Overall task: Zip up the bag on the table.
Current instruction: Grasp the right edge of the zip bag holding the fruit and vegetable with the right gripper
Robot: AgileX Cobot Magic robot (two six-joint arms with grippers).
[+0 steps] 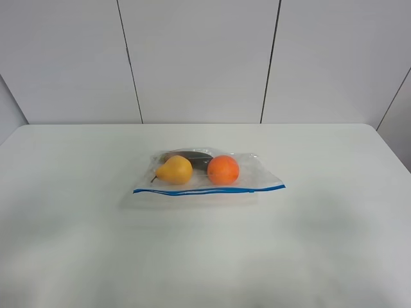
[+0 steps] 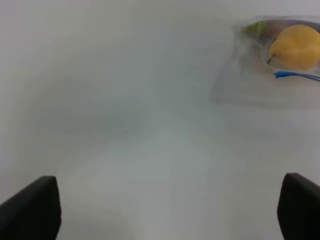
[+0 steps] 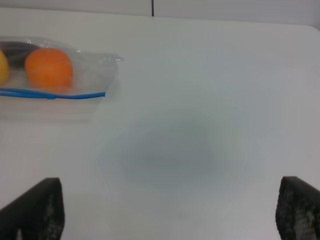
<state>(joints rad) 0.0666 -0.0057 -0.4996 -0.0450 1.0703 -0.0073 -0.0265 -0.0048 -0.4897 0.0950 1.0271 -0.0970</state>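
The clear bag (image 1: 257, 174) lies flat in the middle of the white table (image 1: 77, 224), its blue zip strip (image 1: 209, 190) along the near edge. Through it show a yellow pear (image 1: 174, 170), an orange (image 1: 223, 169) and a dark item (image 1: 192, 157). Neither arm appears in the exterior high view. In the left wrist view the open left gripper (image 2: 170, 210) hovers over bare table, with the bag's pear end (image 2: 295, 47) well ahead. In the right wrist view the open right gripper (image 3: 167, 212) hovers likewise, with the bag's orange end (image 3: 49, 67) well ahead.
A grey panelled wall (image 1: 199, 58) rises behind the table's far edge. The table's right far corner (image 1: 372, 128) is rounded. Bare tabletop surrounds the bag on all sides.
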